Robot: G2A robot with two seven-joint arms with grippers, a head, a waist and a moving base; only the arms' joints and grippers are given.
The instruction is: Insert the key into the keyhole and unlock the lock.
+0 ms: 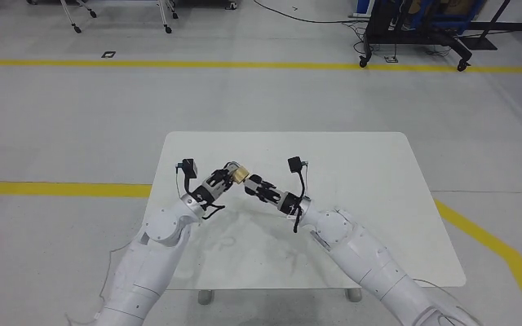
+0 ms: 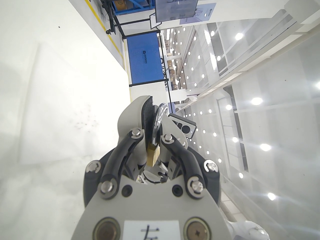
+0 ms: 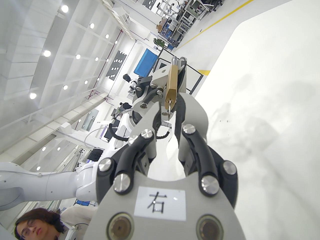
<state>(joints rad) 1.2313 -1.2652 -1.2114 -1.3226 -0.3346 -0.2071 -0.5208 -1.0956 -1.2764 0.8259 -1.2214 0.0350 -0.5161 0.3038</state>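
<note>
Right gripper (image 3: 170, 101): fingers parted around the head of the small silver key (image 3: 170, 107), not clamped on it. Key: blade at the keyhole end of the brass padlock (image 3: 171, 86), apparently seated, only its head showing; how deep it sits cannot be told. Left gripper (image 2: 155, 119): closed on the padlock at the opposite end, pads pinching the steel shackle (image 2: 160, 113), with the brass body sticking out from the fingers toward the right gripper. Padlock: held aloft between the two grippers, keyhole end facing the right gripper, the white table (image 1: 367, 212) below it. Step in hand, by judgement: the turn of the key, insertion looking done. To do it well, roll your right wrist about the key's own line, which should run straight along the padlock's long axis; any sideways lean is likely to bind the blade or twist it out of the pads. Have the left gripper hold firm against the torque so the padlock does not spin with the key. Mind that a hard pinch on the shackle may stop it popping free, so expect to ease that hold or draw the body away once the key has turned.
</note>
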